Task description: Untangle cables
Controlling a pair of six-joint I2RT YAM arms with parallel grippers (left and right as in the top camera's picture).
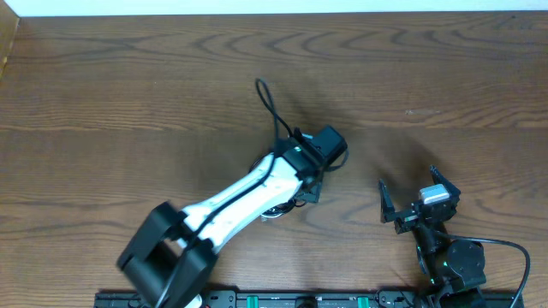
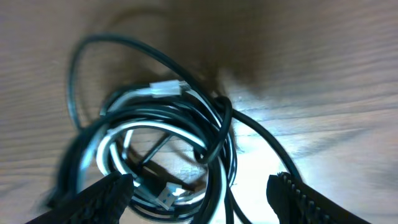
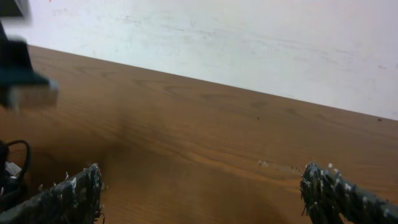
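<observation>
The cables lie in one loose bundle (image 2: 168, 143) near the middle of the tabletop (image 1: 128, 103), mostly hidden in the overhead view by the left arm (image 1: 240, 201), which reaches in from 7 o'clock. A single loop of the arm's own black cable (image 1: 272, 107) strays out toward 12 o'clock and arches above the wood.

In the left wrist view the black turns are coiled over and through the white cable (image 2: 155, 127). A small white plug (image 2: 165, 89) sits at the 12 o'clock edge of the coil, and a second plug (image 2: 166, 198) lies at 6 o'clock. One black strand leaves the coil toward 4 o'clock.

The left end effector (image 2: 199, 202) hangs right above the heap with its jaws apart and clamped on nothing. The finger at 7 o'clock reaches the coil's edge, while the one at 5 o'clock stands off over bare wood.

The right end effector (image 3: 202, 196) is at 3 o'clock from the bundle, well apart from it, jaws spread wide and empty. Its camera sees open tabletop and a pale wall (image 3: 249, 43) beyond, with a sliver of black cable at the far 9 o'clock edge.
</observation>
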